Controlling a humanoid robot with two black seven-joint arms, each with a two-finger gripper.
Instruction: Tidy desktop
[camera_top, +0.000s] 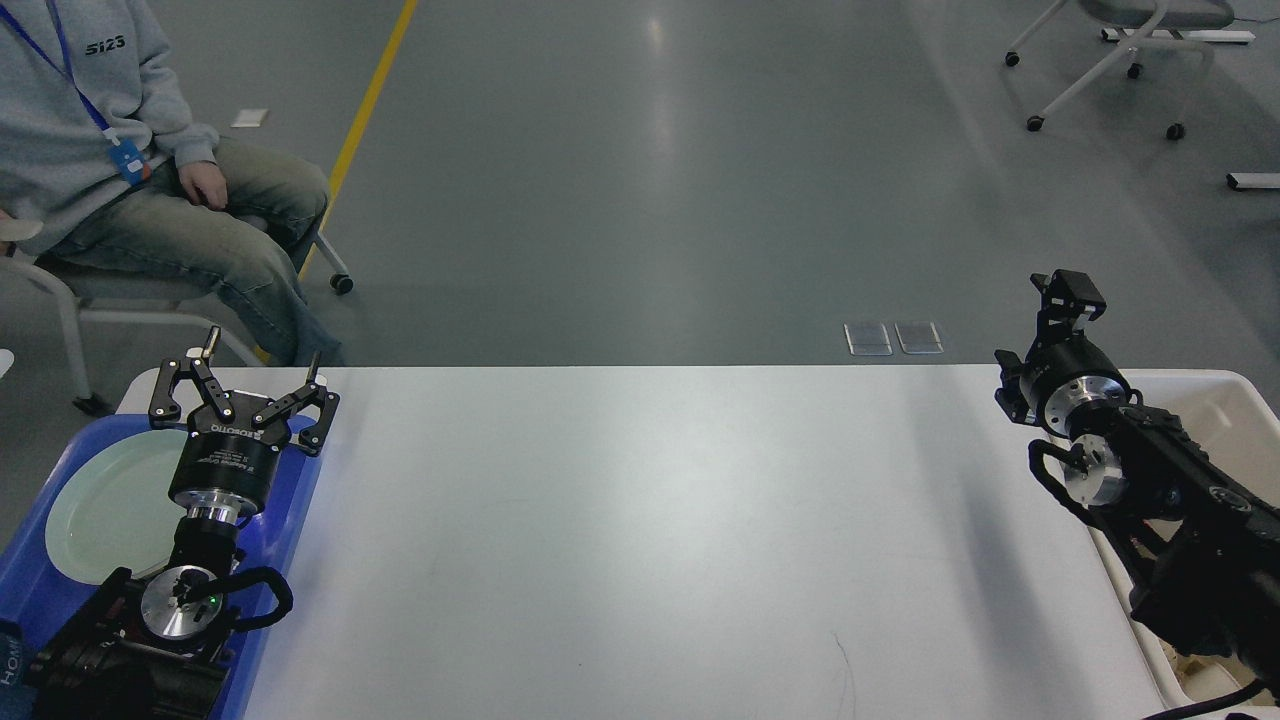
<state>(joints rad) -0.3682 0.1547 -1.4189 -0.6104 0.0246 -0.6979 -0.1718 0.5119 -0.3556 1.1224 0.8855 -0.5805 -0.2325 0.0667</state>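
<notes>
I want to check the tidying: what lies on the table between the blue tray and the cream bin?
Nothing: in the head view the white table is bare between the blue tray and the cream bin.

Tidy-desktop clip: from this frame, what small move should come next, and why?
Probably none beyond holding or retracting: the plain white rectangular desktop shows nothing loose. The pale green round plate already lies in the blue plastic tray, and the left gripper is open, holding nothing.

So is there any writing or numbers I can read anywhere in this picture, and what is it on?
"5123": dark print on the chest of the seated person's grey sweatshirt; the middle characters are unclear.
"ROBOTIQ": white lettering on the black left gripper; small, so only roughly legible.
Smaller white lines below that brand name: too small to read.
Blue badge on the lanyard: no legible text.
"HOM...": white letters at the bottom left edge, cut off.
</notes>
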